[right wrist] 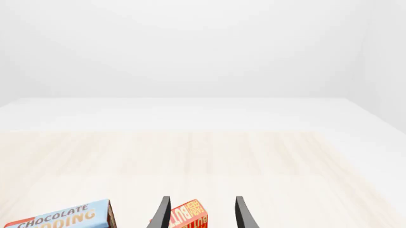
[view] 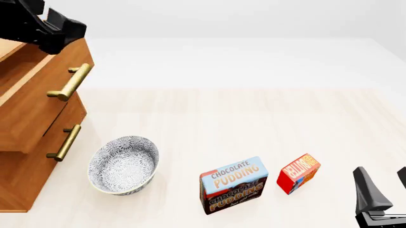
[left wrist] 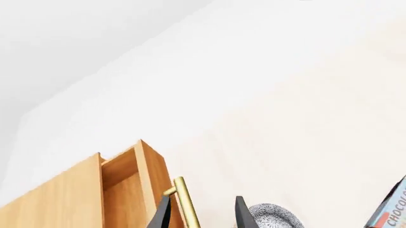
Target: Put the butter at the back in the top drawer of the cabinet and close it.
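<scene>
I see the butter [view: 298, 173] on the pale wood table [view: 254, 123], right of the pudding box [view: 233, 185]. Top drawer [view: 38, 90] pulled out, interior partly visible. Right gripper [right wrist: 199, 213] spread, butter beyond fingers, cropped. Left gripper [left wrist: 199, 213] spread above drawer. White walls.

Left arm: the visible portion in the front view was a bulky matte-black housing [view: 38, 23] with blocky, faceted edges and a small white patch near its top. No cables, screws or lettering could be made out.

Left gripper [left wrist: 201, 213]: two slim, dark charcoal fingers [left wrist: 163, 216], blade-like and tapering to narrow tips, plain-surfaced.

Right gripper [right wrist: 201, 213]: identical pair of thin black tapered fingers [right wrist: 244, 214]. In the front view its fingers [view: 368, 192] appeared dark grey, wedge-shaped, rising from a black ridged base. No markings observed.
</scene>
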Available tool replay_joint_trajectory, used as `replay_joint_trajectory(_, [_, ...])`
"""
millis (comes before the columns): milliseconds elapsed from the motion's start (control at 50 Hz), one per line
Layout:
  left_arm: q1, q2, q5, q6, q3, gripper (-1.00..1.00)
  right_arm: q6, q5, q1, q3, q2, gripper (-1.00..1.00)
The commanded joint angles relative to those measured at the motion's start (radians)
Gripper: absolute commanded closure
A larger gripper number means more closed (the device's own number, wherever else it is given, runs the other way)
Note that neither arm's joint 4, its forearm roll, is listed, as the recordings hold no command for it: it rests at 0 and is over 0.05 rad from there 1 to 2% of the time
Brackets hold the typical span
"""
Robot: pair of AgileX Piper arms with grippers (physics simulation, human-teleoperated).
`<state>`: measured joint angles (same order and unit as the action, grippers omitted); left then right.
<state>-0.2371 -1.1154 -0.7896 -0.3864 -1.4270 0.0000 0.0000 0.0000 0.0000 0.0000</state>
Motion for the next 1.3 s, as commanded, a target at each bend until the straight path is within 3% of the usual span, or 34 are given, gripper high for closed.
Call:
replay_joint_trajectory(20, [0.061, -0.004, -0.094, 0.100, -0.080, -1.00, 0.000, 0.000, 0.000, 0.000, 0.000, -1.00])
replay_joint_trajectory(260, [0.074, -0.024, -0.187, 0.251, -0.159, -1.00, 0.000, 0.000, 0.000, 0.000, 0.000, -1.00])
replay_joint_trajectory(400, [0.087, -0.014, -0.201, 0.293, -0.136, -1.00, 0.000, 0.000, 0.000, 0.000, 0.000, -1.00])
replay_joint_trajectory(480, [0.121, -0.001, -0.188, 0.283, -0.081, -1.00, 0.000, 0.000, 0.000, 0.000, 0.000, -1.00])
replay_joint_trajectory(620, [0.148, 0.010, -0.224, 0.306, -0.110, -1.00, 0.000, 0.000, 0.000, 0.000, 0.000, -1.00])
replay_joint_trajectory(820, [0.159, 0.041, -0.235, 0.374, -0.060, -1.00, 0.000, 0.000, 0.000, 0.000, 0.000, -1.00])
replay_joint_trajectory(1060, [0.157, 0.018, -0.181, 0.376, 0.015, -1.00, 0.000, 0.000, 0.000, 0.000, 0.000, -1.00])
replay_joint_trajectory(1300, [0.173, 0.019, -0.188, 0.394, 0.000, -1.00, 0.000, 0.000, 0.000, 0.000, 0.000, -1.00])
